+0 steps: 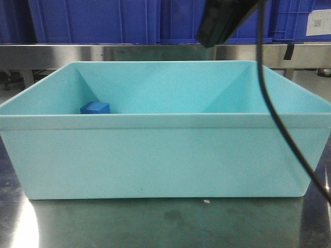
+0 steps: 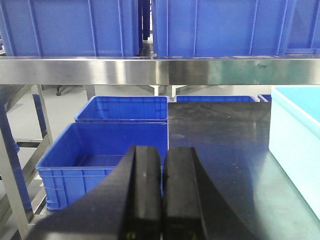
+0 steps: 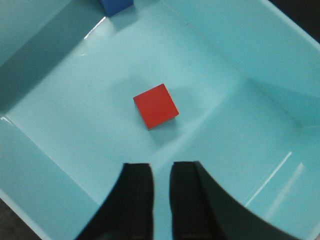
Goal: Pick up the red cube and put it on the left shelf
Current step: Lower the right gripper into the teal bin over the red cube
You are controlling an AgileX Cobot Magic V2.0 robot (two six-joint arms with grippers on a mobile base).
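Right wrist-mounted view: looks straight down into the teal tub (image 3: 45,195), with the red cube (image 3: 156,106) flat on the tub floor near its middle, well apart from every wall and from the blue cube (image 3: 117,6) tucked into a far corner. Puts the red cube just ahead of the right gripper (image 3: 161,197), almost on the line of the slit between the fingers, lower than them and untouched. Shows those fingers parted only by a narrow slit, narrower than the cube, with nothing held. Shows the cube's sides at a slant to the closing line. No long axis to favour, then, but probably a wrist twist, a wider opening and a short reach forward and down before any grasp.

Hides the red cube in the front-facing view behind the tub's near wall. Gives there only the blue cube by the left wall and the right arm (image 1: 220,23) dark above the far rim.

Finds the left gripper (image 2: 161,195) pressed closed and empty, outside the tub at the left edge of the counter (image 2: 220,150). Faces the left shelf (image 2: 100,71) with its blue crates (image 2: 75,25). Makes the right arm plainly the nearer one for the pick. Leaves the shelf placement not yet begun.
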